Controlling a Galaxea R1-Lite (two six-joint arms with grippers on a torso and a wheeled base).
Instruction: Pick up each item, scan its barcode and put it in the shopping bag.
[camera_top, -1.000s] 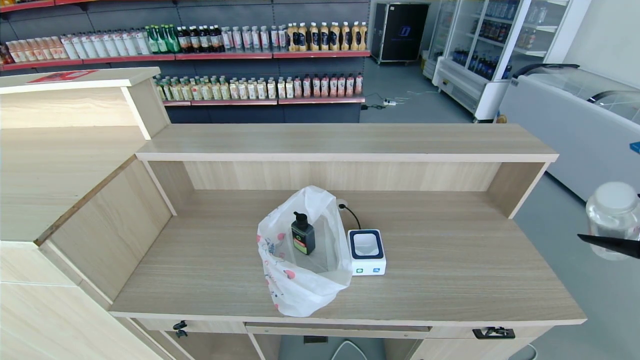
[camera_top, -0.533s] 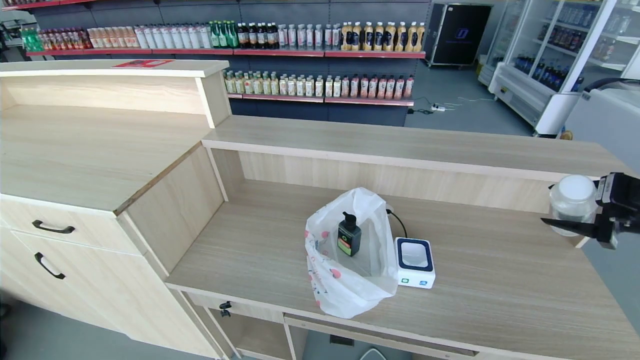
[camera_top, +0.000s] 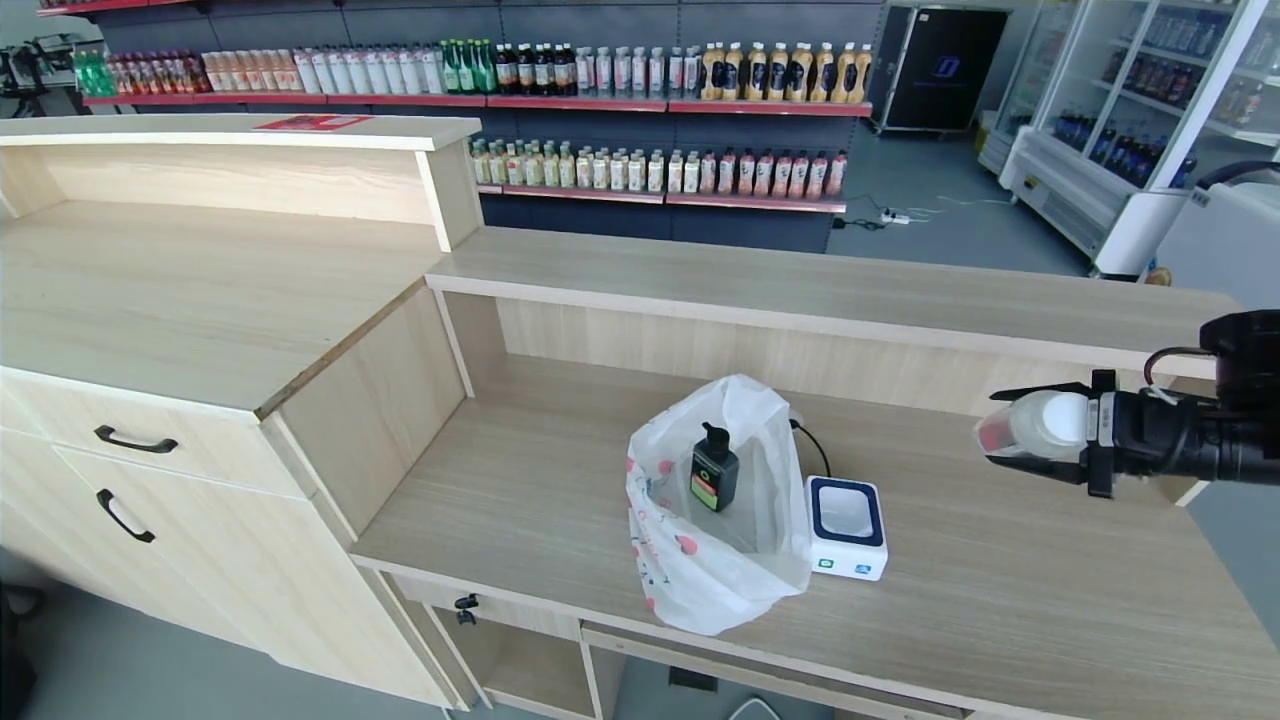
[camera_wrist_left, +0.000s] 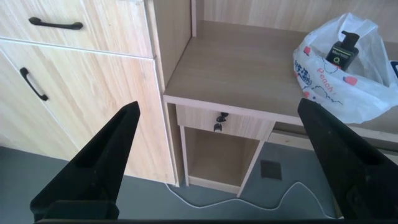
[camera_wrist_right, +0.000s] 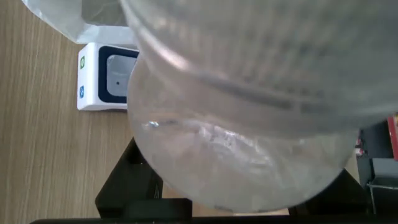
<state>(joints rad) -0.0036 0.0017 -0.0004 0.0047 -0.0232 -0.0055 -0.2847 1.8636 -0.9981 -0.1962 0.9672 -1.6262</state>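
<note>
The right gripper (camera_top: 1000, 430) is clamping a clear jar (camera_top: 1045, 424) sideways near the scanner (camera_top: 846, 512), and the slick plastic may be slipping loose; the left gripper (camera_wrist_left: 217, 107) is hanging wide open.

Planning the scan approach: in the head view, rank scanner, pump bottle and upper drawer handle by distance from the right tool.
From the right tool, which holds a jar:
1. scanner, on the counter, right of the shopping bag.
2. pump bottle, upright inside the bag, left of the scanner.
3. upper drawer handle, far left on the cabinet.
</note>
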